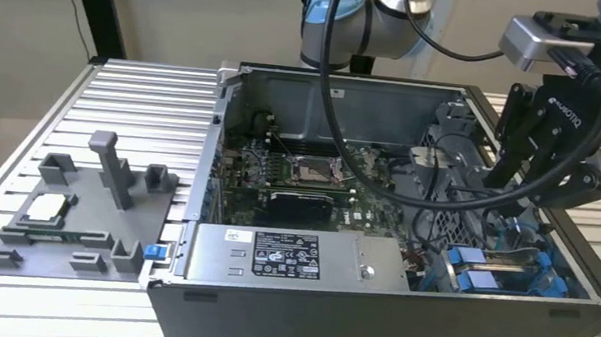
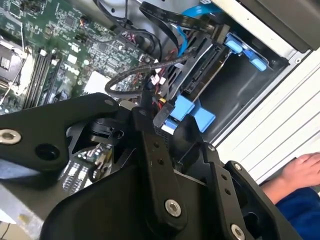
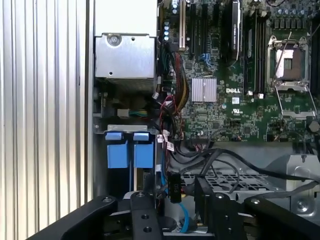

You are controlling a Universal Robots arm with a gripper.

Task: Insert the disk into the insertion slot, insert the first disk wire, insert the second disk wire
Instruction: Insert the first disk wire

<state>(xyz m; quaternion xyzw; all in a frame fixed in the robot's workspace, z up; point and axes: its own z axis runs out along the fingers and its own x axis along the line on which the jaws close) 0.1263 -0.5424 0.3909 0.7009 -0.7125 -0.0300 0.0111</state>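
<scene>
Where we stand: disk (image 1: 498, 272) seems seated in the insertion slot (image 3: 111, 129); plugging-in, we cannot tell.
End effector (image 3: 175, 200): matte black fingers apart above the bay, a black wire plug (image 3: 174, 187) hanging between them.
Disk frame: glossy blue plastic, squared tabs.
Beyond: green circuit board (image 3: 225, 115), ribbed aluminium table (image 1: 120, 93).

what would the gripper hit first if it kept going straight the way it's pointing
Most likely the black plug just ahead of the gripper. The blue tabs lie off to one side of that line. Depth is unclear in the wrist views, so treat this as a guess.
</scene>
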